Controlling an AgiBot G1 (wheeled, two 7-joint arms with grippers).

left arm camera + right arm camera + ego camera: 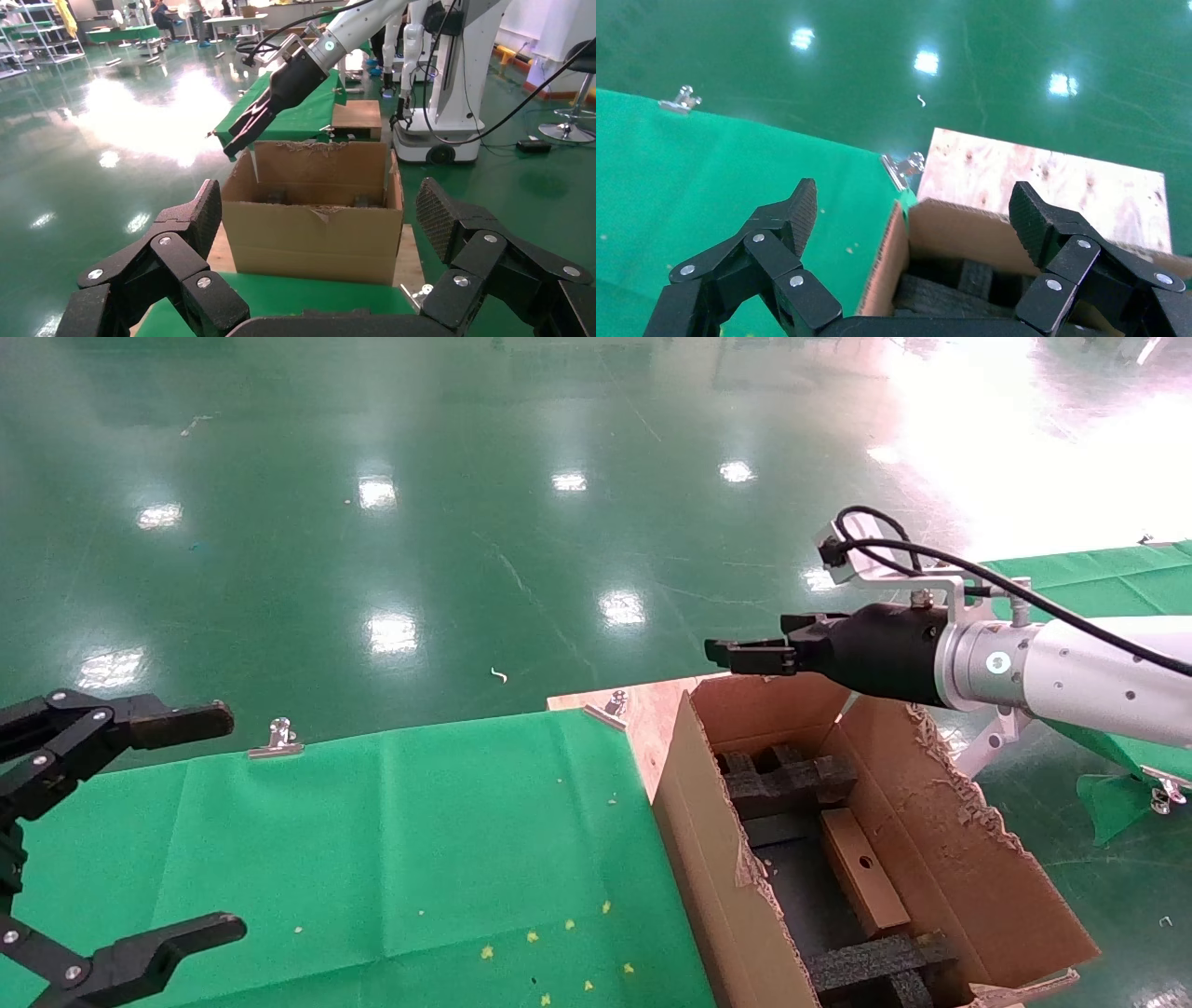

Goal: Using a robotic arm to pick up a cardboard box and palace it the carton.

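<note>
The small cardboard box point(864, 873), flat and brown with a round hole, lies inside the carton point(941, 822) between black foam inserts point(787, 780). The white robotic arm's right gripper point(745, 656) hovers above the carton's far edge, open and empty. Its wrist view shows the spread gripper point(914, 203) over the carton's corner point(961, 235) and the foam point(933, 295). The all-black left gripper point(186, 822) is open and empty at the left over the green cloth. Its wrist view shows it point(318, 200) facing the carton point(313, 232), with the right gripper point(242, 137) above it.
A green cloth point(372, 859) covers the table, held by metal clips point(277, 738) point(610, 705). The carton stands on a wooden board point(643, 710) at the cloth's right end. Another green-clothed table point(1099, 579) stands behind the right arm. A robot base point(450, 84) stands beyond the carton.
</note>
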